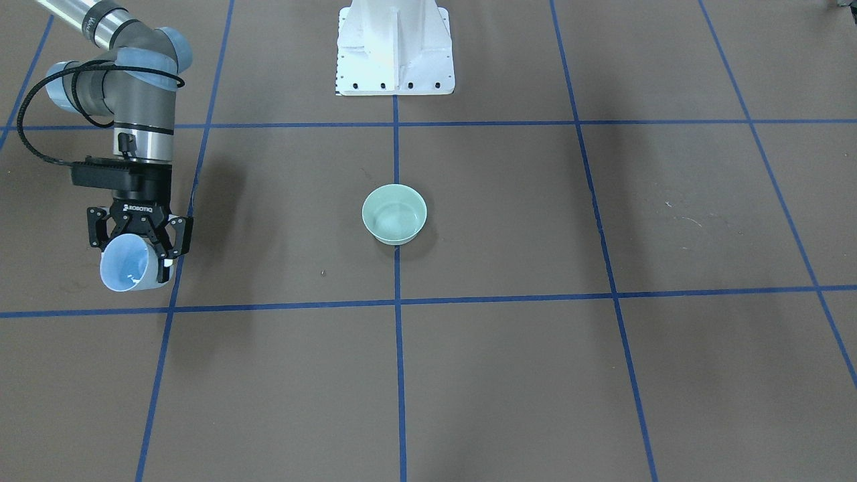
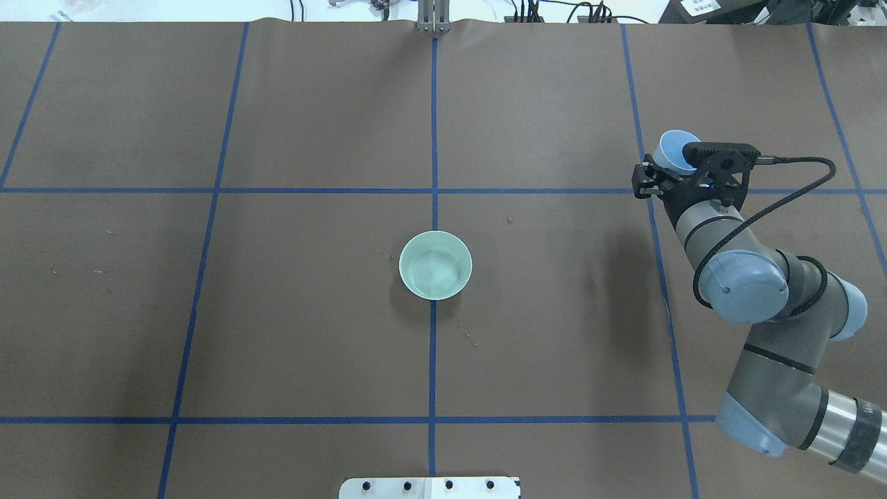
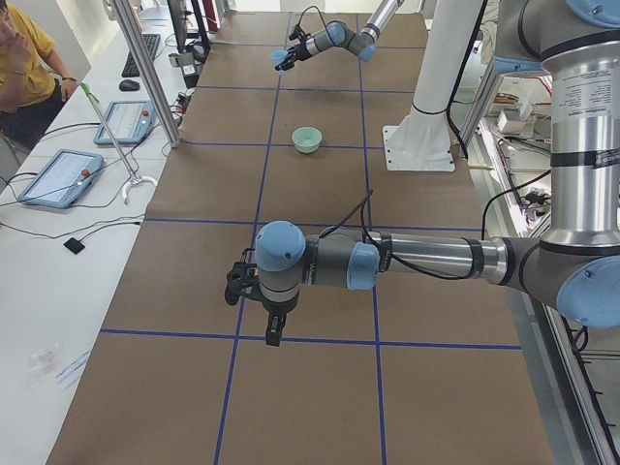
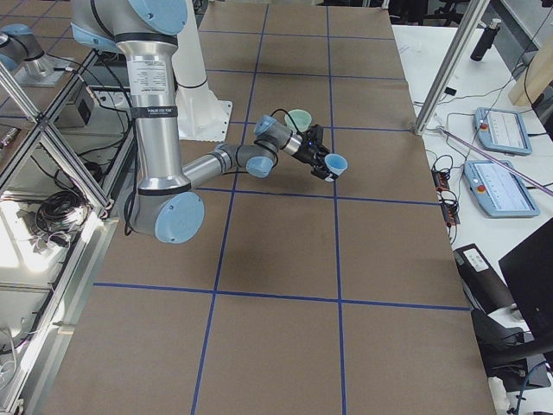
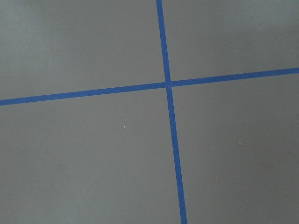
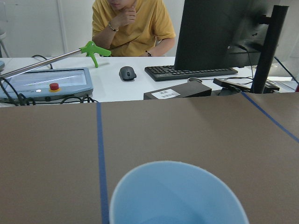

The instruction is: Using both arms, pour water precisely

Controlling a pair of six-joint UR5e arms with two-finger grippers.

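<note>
Front view: is looking steeply down across the table [image 1: 509, 375] toward the white pedestal [image 1: 395, 47].
Overhead view: is facing the opposite way, sharing the green bowl [image 2: 435, 265] at mid-table.
Side views: are looking along the table from its two ends, farther back.
Left wrist: is pointing down, close over a tape cross [image 5: 168, 84].
Right wrist: is looking level over the blue cup [image 6: 177, 196] toward a desk [image 6: 117, 91].

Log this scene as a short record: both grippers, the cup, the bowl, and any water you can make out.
right gripper: shut on the cup, out at the table's right side
cup: pale blue, mouth roughly up, well apart from the bowl
bowl: pale green, upright at table centre, untouched
water: faint glints inside the cup only; no stream
left gripper: points down over bare table, holds nothing visible; wide open
</note>
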